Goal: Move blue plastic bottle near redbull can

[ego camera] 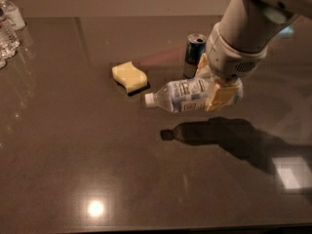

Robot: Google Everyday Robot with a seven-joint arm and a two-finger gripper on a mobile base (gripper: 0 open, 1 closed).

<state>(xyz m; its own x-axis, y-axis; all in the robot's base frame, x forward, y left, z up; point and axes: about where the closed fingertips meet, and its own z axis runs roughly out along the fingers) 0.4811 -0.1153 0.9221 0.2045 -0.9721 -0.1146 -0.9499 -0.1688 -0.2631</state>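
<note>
**Bottle held in the air just in front of the can**

Nearest the camera, well in front of the can [194,54] and off to its left, a bright spot [95,208] of reflected light sits on the dark table [58,145]. Closer to the can, in front of it and a little to its right, lies the shadow [219,133] of the bottle and arm. It lies apart from the bottle itself, so the bottle hangs clear of the surface.

The bottle [183,95] lies on its side in the air just in front of the can, with its white cap pointing left and its base to the can's right. The gripper [213,84] is clamped across the base end of the bottle, just in front of the can and slightly right. One tan finger [222,96] shows on the near side of the bottle, and the other is behind it. The pale arm [243,33] rises from there to the right of the can.

A yellow sponge [129,77] rests on the table to the can's left, near it but apart. The can stands upright behind the bottle. Far to the can's left, at the table's edge, stand clear bottles [9,26].
</note>
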